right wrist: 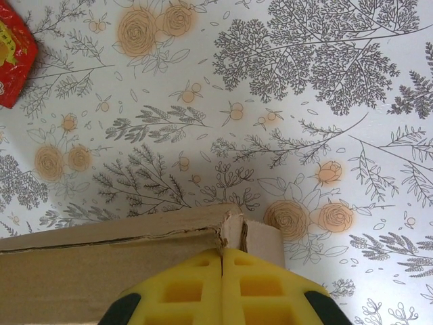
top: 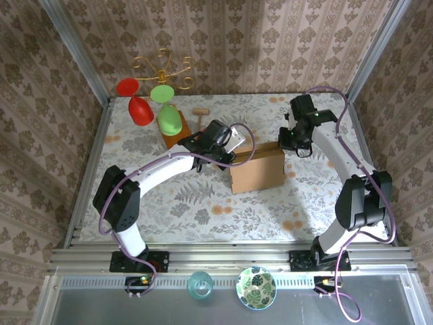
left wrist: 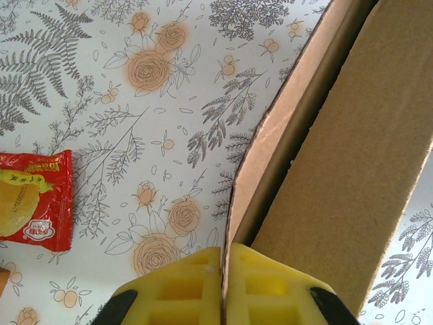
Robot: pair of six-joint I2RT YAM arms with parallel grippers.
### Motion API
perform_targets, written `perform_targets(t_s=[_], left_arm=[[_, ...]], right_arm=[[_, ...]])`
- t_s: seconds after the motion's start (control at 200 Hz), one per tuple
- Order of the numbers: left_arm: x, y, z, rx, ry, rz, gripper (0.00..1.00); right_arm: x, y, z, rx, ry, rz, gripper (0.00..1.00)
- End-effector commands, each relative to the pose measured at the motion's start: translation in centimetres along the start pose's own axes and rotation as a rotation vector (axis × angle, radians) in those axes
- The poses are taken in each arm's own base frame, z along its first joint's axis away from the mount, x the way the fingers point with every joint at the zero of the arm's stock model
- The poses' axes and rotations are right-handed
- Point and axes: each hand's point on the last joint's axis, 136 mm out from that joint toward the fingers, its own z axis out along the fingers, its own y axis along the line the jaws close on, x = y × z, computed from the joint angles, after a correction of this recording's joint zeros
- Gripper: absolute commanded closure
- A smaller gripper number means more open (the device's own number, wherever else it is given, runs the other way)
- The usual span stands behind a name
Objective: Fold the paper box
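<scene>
The left gripper (left wrist: 223,288) is clenched on the left wall edge of the box (top: 258,170), which stands mid-table between the arms. The right gripper (right wrist: 222,284) pinches its right corner (the cardboard looks creased there). I judge it best to grip firmly and fold evenly along the scores.

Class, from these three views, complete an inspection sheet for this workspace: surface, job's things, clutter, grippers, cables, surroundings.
Surface: floral cloth over the table.
Job's things: box, partly folded, mid-table.
Clutter: red packet; board under a green goblet; red goblet; gold stand; glass and bowl on the near ledge.
Grippers: left gripper shut on a box flap edge; right gripper shut on a box corner.
Cables: purple cable along each arm, the left one looping beside the box.
Surroundings: wallpapered walls, metal frame.
</scene>
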Motion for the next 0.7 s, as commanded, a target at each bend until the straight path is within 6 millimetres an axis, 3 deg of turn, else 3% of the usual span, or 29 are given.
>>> perform_targets(t_s=[0.0,0.1,0.21,0.505,0.695], left_arm=[[0.3,0.3,0.0,-0.031,0.009,-0.032,0.83],[0.2,0.2,-0.5,-0.038,0.007,-0.047,0.72],[0.1,0.2,-1.1,-0.041,0.0,-0.089,0.66],[-0.4,0.1,-3.3,0.0,-0.056,-0.212,0.55],[-0.9,0.4,-4.7,0.02,-0.094,-0.282,0.53]], right_arm=[[0.4,0.5,-1.2,-0.037,-0.024,0.019,1.0],[0.8,0.3,-0.9,-0.033,-0.028,0.016,1.0],[1.2,0.0,-0.7,-0.026,-0.032,0.008,1.0],[1.0,-0.1,-0.8,-0.019,-0.044,-0.011,1.0],[0.8,0.0,-0.9,-0.023,-0.055,-0.018,1.0]])
